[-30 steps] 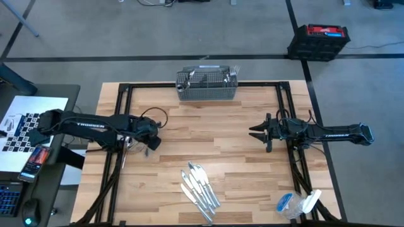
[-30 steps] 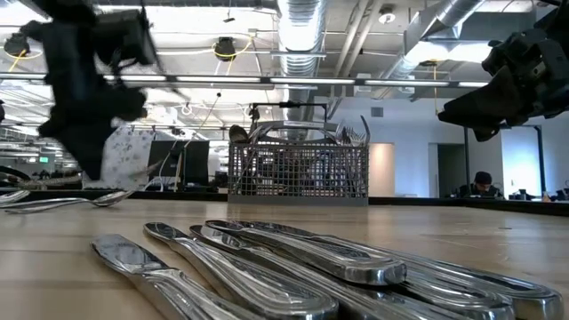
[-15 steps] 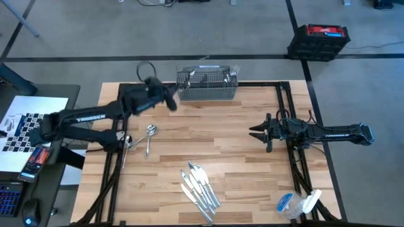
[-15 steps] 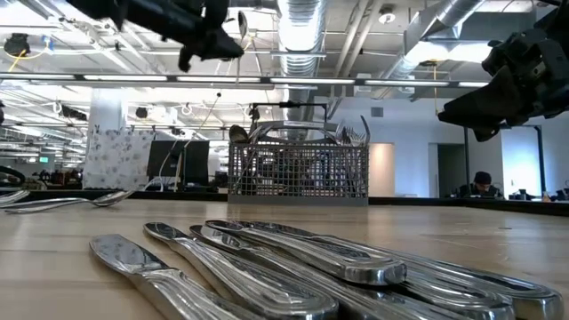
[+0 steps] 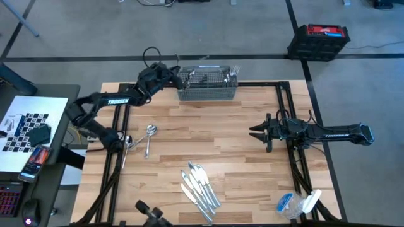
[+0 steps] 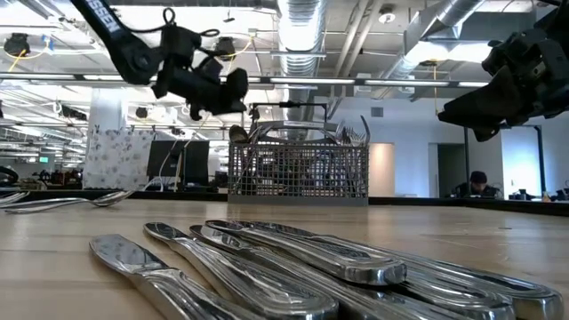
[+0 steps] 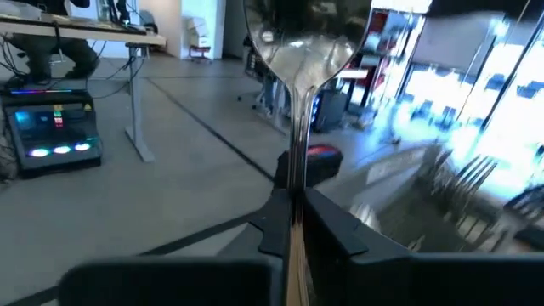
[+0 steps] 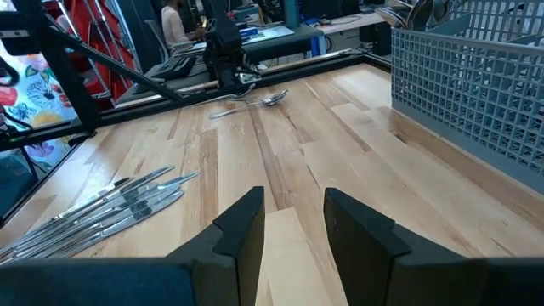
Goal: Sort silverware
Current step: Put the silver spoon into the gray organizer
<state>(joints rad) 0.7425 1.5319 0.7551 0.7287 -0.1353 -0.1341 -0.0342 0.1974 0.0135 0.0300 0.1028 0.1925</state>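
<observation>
**Sorting partway: spoon held at basket**

Desk [image 5: 214, 132] carries the wire-mesh basket [image 5: 207, 85], still holding forks at its far edge. Knives [image 5: 200, 185] piled near the front, spoons [image 5: 146, 135] on the left. Left tool [image 5: 172, 74] pinches a spoon [image 7: 302, 51] beside the basket. Right tool [image 5: 257, 133] waits half-open, empty.

Both arms are matte black with slim tubular links bearing white lettering, exposed black cable loops near the wrists, and two flat, wedge-shaped black fingers on each unit, the left gripper [image 5: 172, 70] and the right gripper [image 5: 254, 132].
</observation>
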